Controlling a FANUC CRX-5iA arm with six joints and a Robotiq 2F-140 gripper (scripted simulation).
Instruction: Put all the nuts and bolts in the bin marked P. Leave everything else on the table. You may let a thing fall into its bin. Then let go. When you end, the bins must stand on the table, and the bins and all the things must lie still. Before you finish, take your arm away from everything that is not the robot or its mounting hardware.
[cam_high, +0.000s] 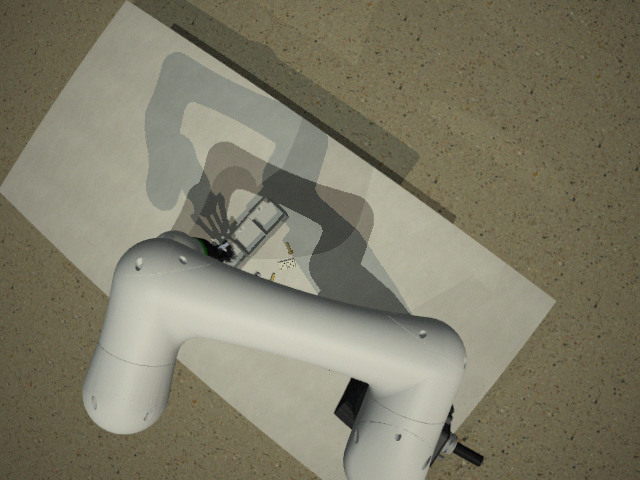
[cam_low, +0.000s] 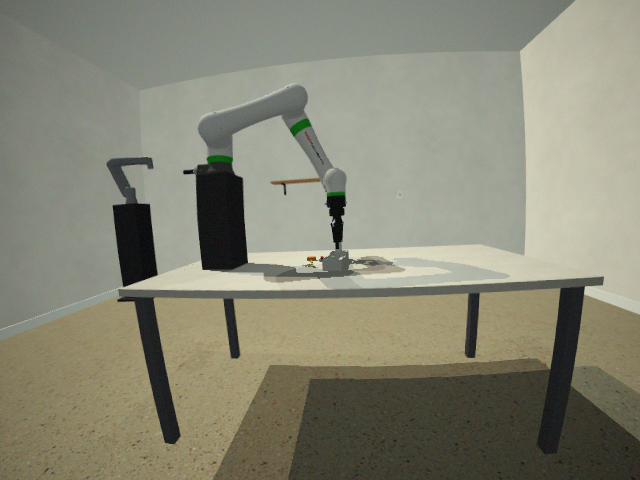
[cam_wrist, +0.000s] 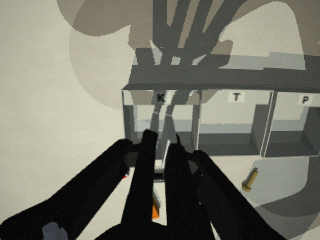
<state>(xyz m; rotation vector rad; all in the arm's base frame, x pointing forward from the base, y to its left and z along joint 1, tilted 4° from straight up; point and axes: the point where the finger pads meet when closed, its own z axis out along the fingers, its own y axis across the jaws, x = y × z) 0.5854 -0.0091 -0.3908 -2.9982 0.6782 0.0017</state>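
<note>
A grey bin (cam_wrist: 220, 120) with three compartments in a row marked K (cam_wrist: 160, 98), T (cam_wrist: 236, 98) and P (cam_wrist: 304, 99) stands on the table; it also shows from above (cam_high: 258, 224) and from the side (cam_low: 336, 260). My gripper (cam_wrist: 160, 125) (cam_low: 337, 243) is slightly open, with nothing plainly between the fingers, and hangs just above the K end of the bin. A brass bolt (cam_wrist: 250, 179) (cam_high: 288, 248) lies on the table in front of the T and P compartments. A second brass bolt (cam_high: 272, 277) lies nearer the arm. The compartments look empty.
A small white speckled piece (cam_high: 286, 264) lies between the two bolts. A small orange thing (cam_wrist: 155, 208) lies under my fingers near the bin, also in the side view (cam_low: 311, 257). The arm's black pedestal (cam_low: 221, 219) stands at the table's back left.
</note>
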